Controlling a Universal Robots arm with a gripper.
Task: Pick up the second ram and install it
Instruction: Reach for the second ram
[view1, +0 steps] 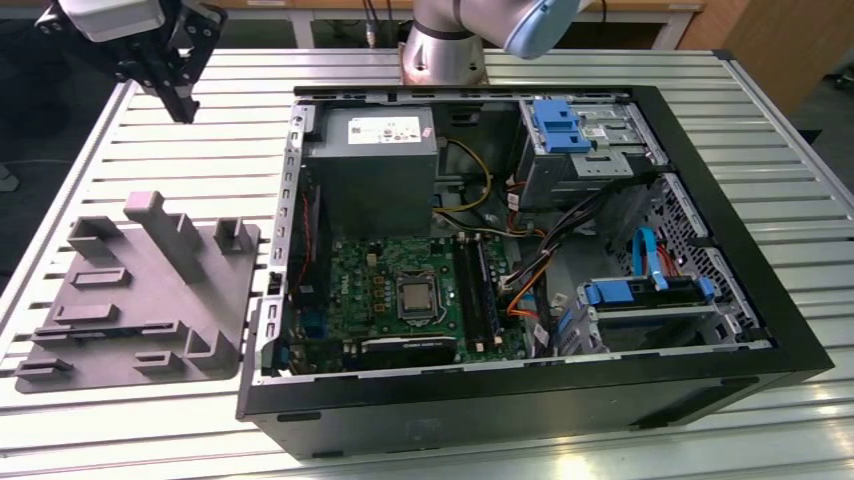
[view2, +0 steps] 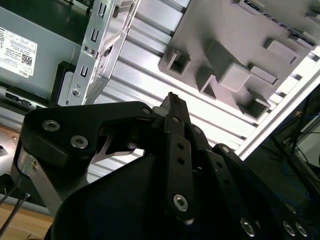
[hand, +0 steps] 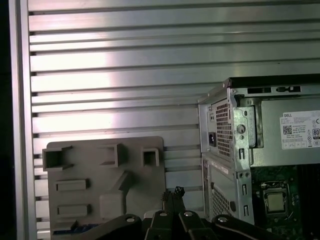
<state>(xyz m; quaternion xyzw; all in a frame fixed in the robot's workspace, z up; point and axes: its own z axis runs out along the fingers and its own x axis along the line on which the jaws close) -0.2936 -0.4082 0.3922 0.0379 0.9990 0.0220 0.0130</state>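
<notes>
My gripper (view1: 180, 108) hangs above the far corner of the slatted table at the exterior view's left, beyond the gray fixture (view1: 140, 300). Its fingertips (hand: 173, 194) meet with nothing between them; in the second wrist view the gripper (view2: 173, 100) also looks shut and empty. A thin dark strip (view1: 114, 328) lies in a slot on the near part of the fixture, with a bluish edge (hand: 70, 231) in the first wrist view. It may be the second ram, but I cannot tell for sure. The black memory sockets (view1: 475, 290) run beside the processor (view1: 416, 297).
The open computer case (view1: 400, 415) takes up the middle and the exterior view's right, with power supply (view1: 367, 150), cables and blue drive brackets (view1: 561, 125) inside. Its metal side wall (hand: 235, 145) stands next to the fixture. The arm's base (view1: 441, 50) rises behind the case.
</notes>
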